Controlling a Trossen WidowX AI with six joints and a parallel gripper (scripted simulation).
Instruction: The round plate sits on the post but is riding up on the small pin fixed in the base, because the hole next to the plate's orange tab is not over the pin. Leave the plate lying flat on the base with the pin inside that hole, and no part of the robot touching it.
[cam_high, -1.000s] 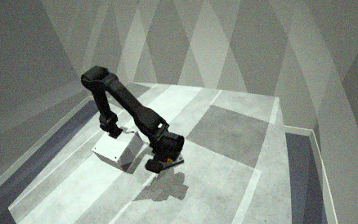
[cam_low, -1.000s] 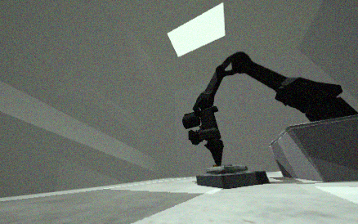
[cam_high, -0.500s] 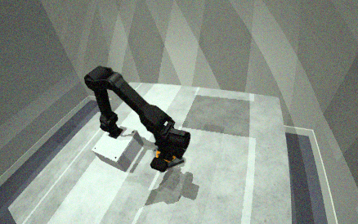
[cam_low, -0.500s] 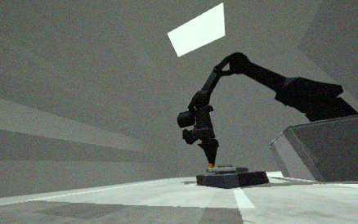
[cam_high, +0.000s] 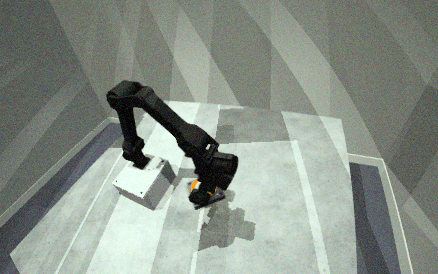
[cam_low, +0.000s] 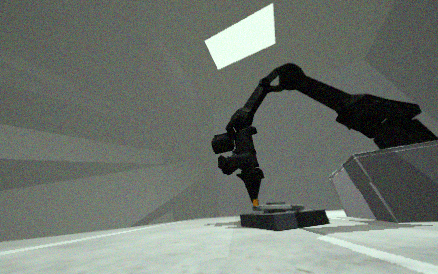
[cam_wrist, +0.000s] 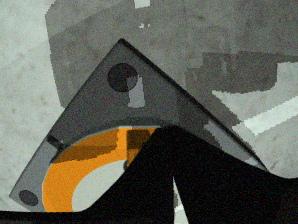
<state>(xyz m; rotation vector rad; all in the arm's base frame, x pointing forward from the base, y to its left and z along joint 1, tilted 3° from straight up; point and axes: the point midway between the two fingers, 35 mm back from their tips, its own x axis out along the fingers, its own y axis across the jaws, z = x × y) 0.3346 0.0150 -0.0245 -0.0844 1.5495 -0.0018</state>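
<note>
The round plate with an orange ring (cam_high: 194, 186) (cam_wrist: 57, 182) sits over the dark square base (cam_low: 270, 221) (cam_wrist: 155, 100). Its orange tab (cam_low: 255, 203) (cam_wrist: 139, 140) is at the plate's edge, right beside the fingertips. My gripper (cam_low: 255, 197) (cam_wrist: 167, 137) is shut, with nothing seen between its fingers, and its tips are down at the tab; contact looks likely. The fingers cover much of the plate in the wrist view. Only a sliver of the hole next to the tab shows. The pin and the post are hidden, and I cannot tell whether the plate lies flat.
The arm's pale box-shaped mount (cam_high: 142, 185) (cam_low: 395, 185) stands close to the base. The base has dark round recesses (cam_wrist: 122, 77) near its corners and a small dark mark (cam_wrist: 55, 142) at one edge. Hard shadows and light bands cross the table (cam_high: 270, 200).
</note>
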